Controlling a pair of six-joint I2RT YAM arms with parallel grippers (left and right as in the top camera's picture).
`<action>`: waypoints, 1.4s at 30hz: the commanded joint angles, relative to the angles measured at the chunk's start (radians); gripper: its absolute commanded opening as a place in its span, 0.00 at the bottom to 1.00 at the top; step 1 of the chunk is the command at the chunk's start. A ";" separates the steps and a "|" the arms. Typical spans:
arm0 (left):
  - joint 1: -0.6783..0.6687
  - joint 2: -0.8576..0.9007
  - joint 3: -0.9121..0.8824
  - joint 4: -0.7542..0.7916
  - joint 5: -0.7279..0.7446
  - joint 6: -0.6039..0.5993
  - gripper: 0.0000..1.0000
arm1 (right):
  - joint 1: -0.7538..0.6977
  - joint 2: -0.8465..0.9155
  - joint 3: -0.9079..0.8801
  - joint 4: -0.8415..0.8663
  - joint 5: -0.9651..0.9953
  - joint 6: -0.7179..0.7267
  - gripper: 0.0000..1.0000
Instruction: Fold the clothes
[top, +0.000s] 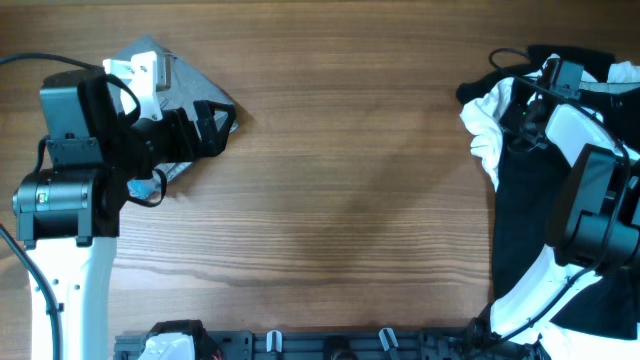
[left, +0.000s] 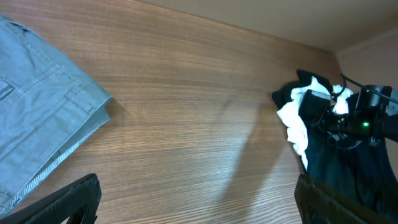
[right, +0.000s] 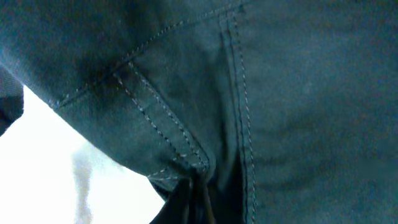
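Your L gripper hung over grey trousers, far-left on table; fingers spread wide. R gripper was down in black trousers + white T-shirt heap at right, fingers pressed together, dark stitched fabric against wrist cam.

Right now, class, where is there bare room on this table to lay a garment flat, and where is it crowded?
Widest bare wood: the middle of the table, between the folded grey trousers on the left and the black-and-white clothes pile on the right. Crowded: the far-left corner under the left arm, and the right side under the right arm.
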 joint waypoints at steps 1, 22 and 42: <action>0.002 0.006 0.023 -0.003 0.019 -0.006 1.00 | -0.010 -0.063 0.002 -0.016 0.052 0.016 0.04; 0.003 -0.012 0.023 0.077 0.019 -0.097 1.00 | 0.027 -0.712 0.078 0.126 -0.293 0.032 0.04; 0.003 -0.062 0.023 0.167 0.019 -0.141 1.00 | 0.007 -0.678 0.085 0.024 -0.050 -0.076 0.04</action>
